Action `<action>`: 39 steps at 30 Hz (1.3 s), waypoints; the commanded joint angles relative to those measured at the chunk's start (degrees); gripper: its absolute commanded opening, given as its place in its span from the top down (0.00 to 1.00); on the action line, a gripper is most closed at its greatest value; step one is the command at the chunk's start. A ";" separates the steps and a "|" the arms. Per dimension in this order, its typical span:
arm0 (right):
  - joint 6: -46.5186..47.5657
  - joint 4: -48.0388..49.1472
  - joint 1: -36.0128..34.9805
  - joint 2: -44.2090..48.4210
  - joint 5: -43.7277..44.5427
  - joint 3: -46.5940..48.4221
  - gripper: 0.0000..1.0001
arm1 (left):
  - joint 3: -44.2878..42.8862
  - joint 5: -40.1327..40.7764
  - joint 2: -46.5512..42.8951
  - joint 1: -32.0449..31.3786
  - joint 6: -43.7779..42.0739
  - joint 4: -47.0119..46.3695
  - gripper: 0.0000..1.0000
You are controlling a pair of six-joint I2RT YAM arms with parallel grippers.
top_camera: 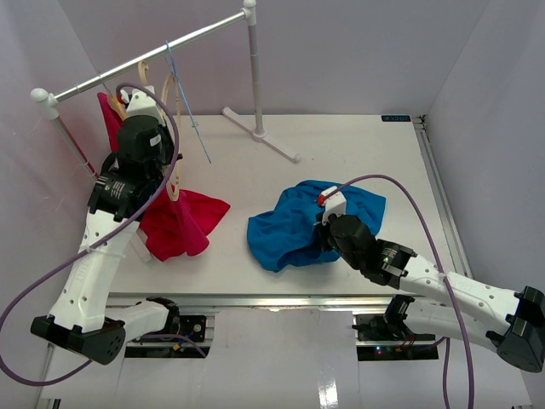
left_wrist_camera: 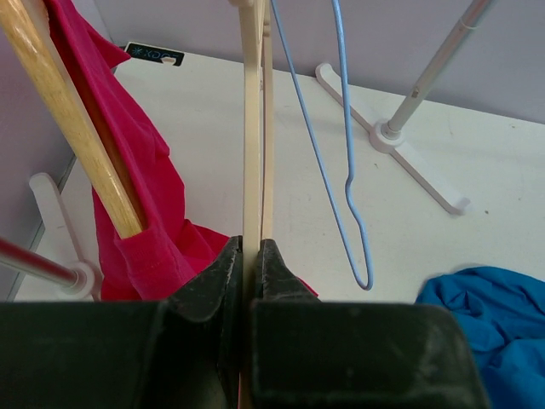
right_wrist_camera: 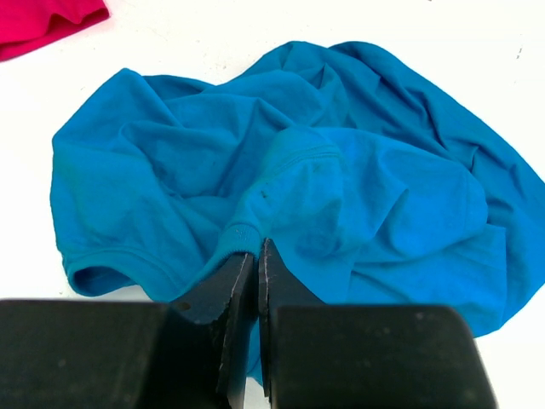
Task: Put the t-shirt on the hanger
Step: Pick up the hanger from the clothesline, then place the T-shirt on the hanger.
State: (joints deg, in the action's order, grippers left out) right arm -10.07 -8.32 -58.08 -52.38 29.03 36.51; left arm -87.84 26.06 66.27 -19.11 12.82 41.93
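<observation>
The bright blue t-shirt (top_camera: 285, 230) lies crumpled on the white table, right of centre. My right gripper (top_camera: 322, 232) is shut on a ribbed edge of the t-shirt (right_wrist_camera: 341, 170), its jaws (right_wrist_camera: 257, 247) pinching the fold well above the table. The light tan wooden hanger (top_camera: 178, 119) hangs from the rail at the back left. My left gripper (top_camera: 170, 175) is shut on its lower part. In the left wrist view the hanger (left_wrist_camera: 253, 128) stands edge-on and upright between the closed jaws (left_wrist_camera: 253, 251).
A magenta-red shirt (top_camera: 179, 226) on its own wooden hanger (left_wrist_camera: 68, 128) hangs just left of my left gripper, its hem on the table. A thin pale-blue wire hanger (left_wrist_camera: 341, 170) dangles to the right. The rack rail (top_camera: 153, 55), post (top_camera: 253, 77) and foot (top_camera: 264, 136) stand behind.
</observation>
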 commanded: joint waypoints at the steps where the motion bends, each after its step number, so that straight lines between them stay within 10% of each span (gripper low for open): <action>1: 0.49 2.96 0.16 -0.36 -0.31 -0.19 0.92 | 2.26 -4.27 -3.72 0.31 -1.23 -1.45 1.00; 39: -0.94 2.96 0.55 -4.39 5.20 0.58 0.92 | 29.84 -39.84 -9.23 0.17 2.63 -3.11 1.00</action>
State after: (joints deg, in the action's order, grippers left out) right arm -10.33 -7.49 -57.81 -56.60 32.06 36.51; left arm -59.33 -6.33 58.70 -19.07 15.89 42.66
